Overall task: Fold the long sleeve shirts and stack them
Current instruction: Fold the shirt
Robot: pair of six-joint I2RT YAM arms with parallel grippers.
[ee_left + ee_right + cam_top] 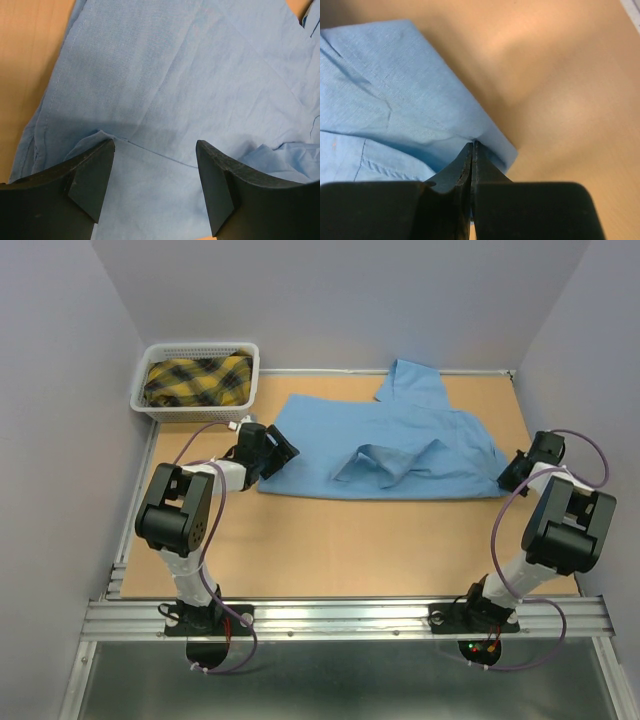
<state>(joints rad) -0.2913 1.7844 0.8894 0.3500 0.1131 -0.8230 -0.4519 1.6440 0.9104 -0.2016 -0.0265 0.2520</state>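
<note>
The left end effector (154, 152), jaws spread wide, hangs over the left hem of the plain light blue button-front cloth shirt (400, 445), which lies spread across the far half of the tan wooden desk (350, 540). The right end effector (472, 146) is pinched closed on the shirt's right edge, with bare desk beyond. Both arms reach forward with elbows raised.

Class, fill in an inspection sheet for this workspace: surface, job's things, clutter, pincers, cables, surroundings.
Surface: tan wooden table.
Job's things: light blue shirt spread out, unfolded, a sleeve bunched across its middle.
Clutter: white basket at the far left corner, holding a yellow plaid cloth.
Pincers: left pincer open over the shirt's left edge; right pincer shut on its right edge.
Cables: purple cables looped along both arms.
Surroundings: grey walls; metal rail at the near edge.
</note>
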